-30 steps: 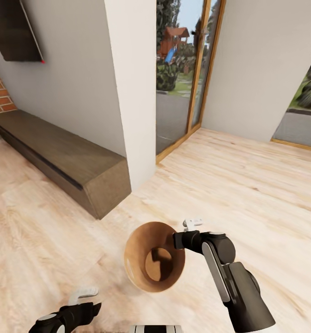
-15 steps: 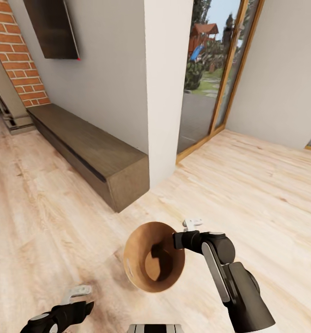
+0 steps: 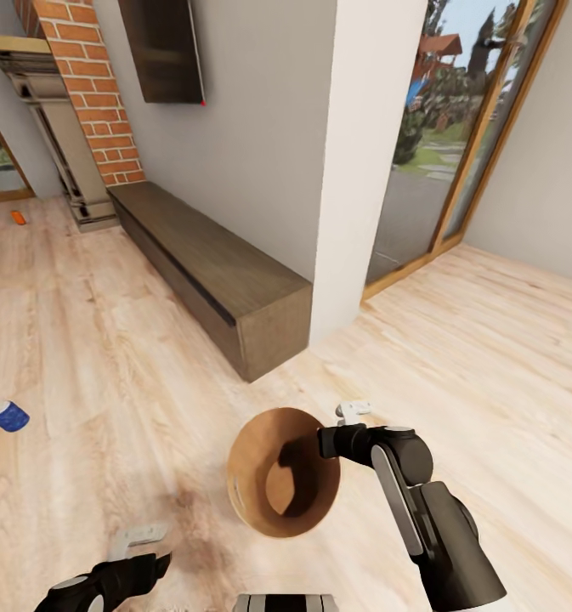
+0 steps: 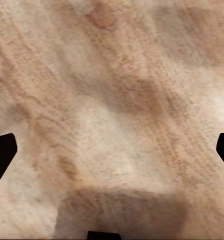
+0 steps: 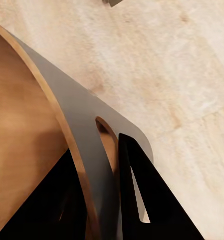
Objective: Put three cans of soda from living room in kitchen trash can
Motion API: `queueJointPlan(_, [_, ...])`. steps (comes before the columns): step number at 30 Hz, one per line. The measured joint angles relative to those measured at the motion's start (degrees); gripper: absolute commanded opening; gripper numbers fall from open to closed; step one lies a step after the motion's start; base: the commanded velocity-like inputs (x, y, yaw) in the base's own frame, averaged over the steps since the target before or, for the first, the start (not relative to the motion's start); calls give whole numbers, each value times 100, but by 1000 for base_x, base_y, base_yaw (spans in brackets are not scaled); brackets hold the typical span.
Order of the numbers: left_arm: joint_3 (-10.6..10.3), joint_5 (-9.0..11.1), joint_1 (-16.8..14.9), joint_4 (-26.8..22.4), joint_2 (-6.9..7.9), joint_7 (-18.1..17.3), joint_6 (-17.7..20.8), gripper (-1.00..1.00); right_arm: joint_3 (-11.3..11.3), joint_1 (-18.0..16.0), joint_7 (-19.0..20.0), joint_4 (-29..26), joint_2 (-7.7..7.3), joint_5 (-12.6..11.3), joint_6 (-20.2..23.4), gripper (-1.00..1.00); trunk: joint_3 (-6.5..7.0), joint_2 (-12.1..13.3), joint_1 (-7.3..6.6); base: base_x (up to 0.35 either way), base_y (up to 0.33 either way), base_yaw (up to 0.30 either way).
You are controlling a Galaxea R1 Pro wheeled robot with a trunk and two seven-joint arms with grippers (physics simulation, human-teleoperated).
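Your right gripper point(image 3: 330, 442) is pinched on the rim of the tash can point(image 3: 277, 484); in the right wrist view its fingers point(image 5: 134, 200) straddle the bin wall point(image 5: 87, 145), one inside, one outside. Your left gripper point(image 3: 141, 544) hangs low over the floor point(image 3: 90, 357), fingers spread, nothing between them. The bin is a round, tapered, light-brown bucket w/ smooth brown inside, held off the floor in front of you, tilted so its mouth faces up toward the head cam, long axis leaning. Inside: just its bare base in shadow. Further out: a small orange can point(image 3: 18, 218) lies on the floor far left near the brick fireplace point(image 3: 82, 93), a blue object point(image 3: 8, 416) at left, a long low wood bench point(image 3: 218, 272) along the wall, glass doors point(image 3: 455, 144) at right
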Motion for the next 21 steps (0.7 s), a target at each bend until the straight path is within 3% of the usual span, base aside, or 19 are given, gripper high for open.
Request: queueJointPlan(21, [-24,9,0,-7,-20,0,2,100,1,0,0,0,0,28,0,-100,-80,0,0,0,0,291])
